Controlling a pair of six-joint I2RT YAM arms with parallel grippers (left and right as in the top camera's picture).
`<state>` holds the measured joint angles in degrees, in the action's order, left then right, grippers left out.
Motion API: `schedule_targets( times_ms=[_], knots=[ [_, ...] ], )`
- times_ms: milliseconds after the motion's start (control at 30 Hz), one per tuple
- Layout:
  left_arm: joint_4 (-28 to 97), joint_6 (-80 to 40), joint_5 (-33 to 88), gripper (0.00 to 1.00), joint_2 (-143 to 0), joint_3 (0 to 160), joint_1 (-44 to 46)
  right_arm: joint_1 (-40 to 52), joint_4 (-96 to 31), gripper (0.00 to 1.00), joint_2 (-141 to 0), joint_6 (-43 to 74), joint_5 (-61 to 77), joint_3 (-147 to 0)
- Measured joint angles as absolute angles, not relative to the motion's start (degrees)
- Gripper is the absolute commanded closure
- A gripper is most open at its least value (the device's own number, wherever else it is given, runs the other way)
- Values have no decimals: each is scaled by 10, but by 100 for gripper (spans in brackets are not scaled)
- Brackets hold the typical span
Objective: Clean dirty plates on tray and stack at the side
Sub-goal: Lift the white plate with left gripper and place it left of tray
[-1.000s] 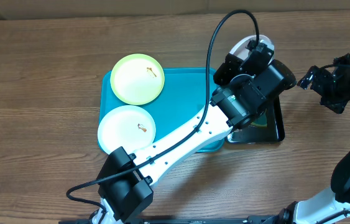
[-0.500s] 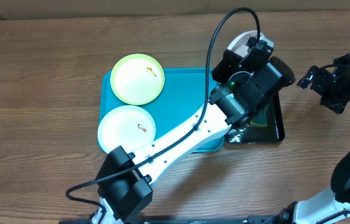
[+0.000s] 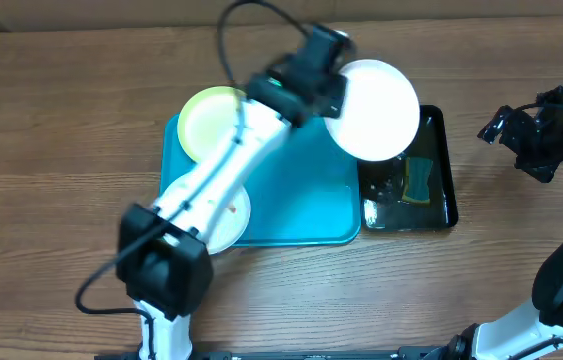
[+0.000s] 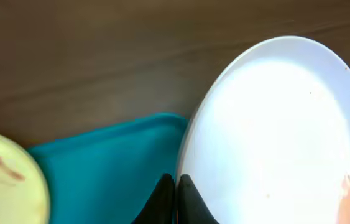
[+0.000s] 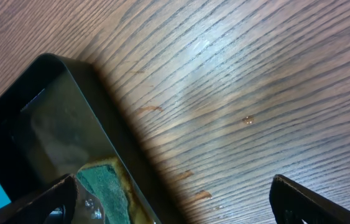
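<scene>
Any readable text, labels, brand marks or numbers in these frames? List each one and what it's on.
None: no word, label, brand, number or sign can be read in any view.
The white plate, yellow-green plate, turquoise tray, black tray and sponge all look plain and unprinted.

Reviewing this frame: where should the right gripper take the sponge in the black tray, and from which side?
Probably from straight above, pinching the sponge across its two long sides near the middle. It lies flat inside the black tray, whose raised walls block a sideways approach. The right gripper is open, beside the tray.
</scene>
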<state>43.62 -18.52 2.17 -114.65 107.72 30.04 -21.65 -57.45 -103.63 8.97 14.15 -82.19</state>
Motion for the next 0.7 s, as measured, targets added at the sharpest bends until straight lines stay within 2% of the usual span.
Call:
schedule_targets(
  times_ms=[133,267,433,700],
  knots=[
    [481,-207,232,96,-1147,1077,177,-216,-574,0,-1036,90,141,-822],
    [561,-213,318,96,-1147,1077,45,-216,-574,0,-1036,90,141,-822],
    [648,-203,316,96,-1147,1077,-102,-216,-575,0,-1036,90,142,-822],
    [700,-198,188,96,-1147,1077,-261,-216,-574,0,-1036,90,142,-822]
  ],
)
